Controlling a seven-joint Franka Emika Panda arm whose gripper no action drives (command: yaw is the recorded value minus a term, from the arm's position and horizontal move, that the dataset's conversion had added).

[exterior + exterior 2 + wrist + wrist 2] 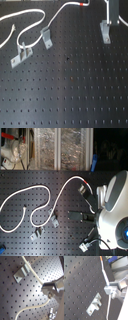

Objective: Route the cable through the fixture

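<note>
A black perforated board (75,85) is filling the workspace, its rows of small holes showing in both exterior views and both wrist views. Beyond the board's far edge in the second exterior view, clear plastic bins (60,148) are standing against the wall.

The arm's white body (112,210) is reaching over the board at the second exterior view's right, and the gripper (84,189) is raised near the cable's end. In the first wrist view the gripper (50,293) is clamping its fingers together on the cable (35,276); the second wrist view shows the same grip, the white cord passing between the pads.

The cable (30,22) is looping across the back of the board in the first exterior view. The fixture (106,31) is standing directly under the gripper there, apart from the cable. A slanted clip (46,37) and a two-post bracket (21,54) are sitting well away from the fixture, toward the first exterior view's left.
</note>
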